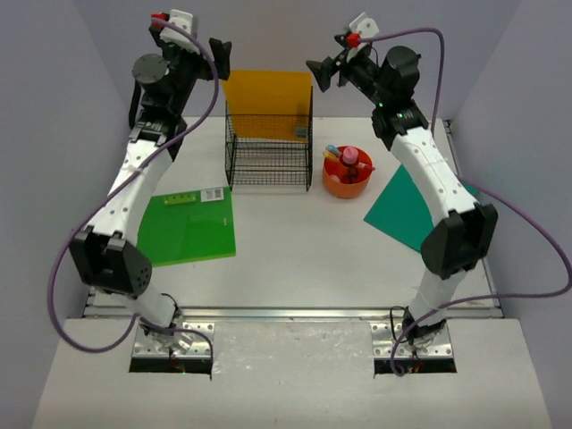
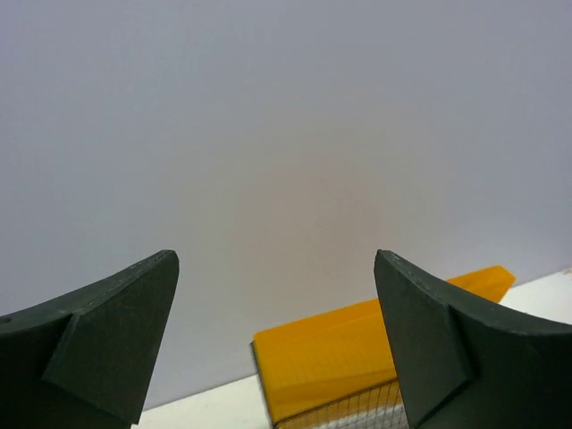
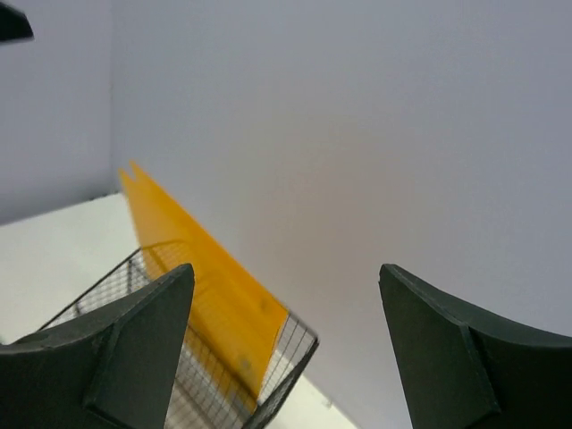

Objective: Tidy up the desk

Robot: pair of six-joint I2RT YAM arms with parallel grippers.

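Both gaping empty, left pincer (image 2: 275, 261), right pincer (image 3: 286, 273), glossy orange sheet (image 1: 266, 91) at wire-mesh rack (image 1: 268, 163), smooth white desk (image 1: 304, 246)

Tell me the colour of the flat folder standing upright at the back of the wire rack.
Orange-yellow. The folder shows best in the top external view.

Two robot arms, L arm (image 1: 134, 179) & R arm (image 1: 429, 170): white shells w/ chunky black joint housings (image 1: 112, 261) at the elbows, dark motors nr the wrists. A purple cable (image 1: 55, 286) loops loosely along each arm, base to wrist. Small red cap (image 1: 159, 18) on each white wrist unit. Metal base plates (image 1: 170, 344) at the bottom. Fingers (image 2: 107, 340): matte charcoal wedges w/ angled facets.
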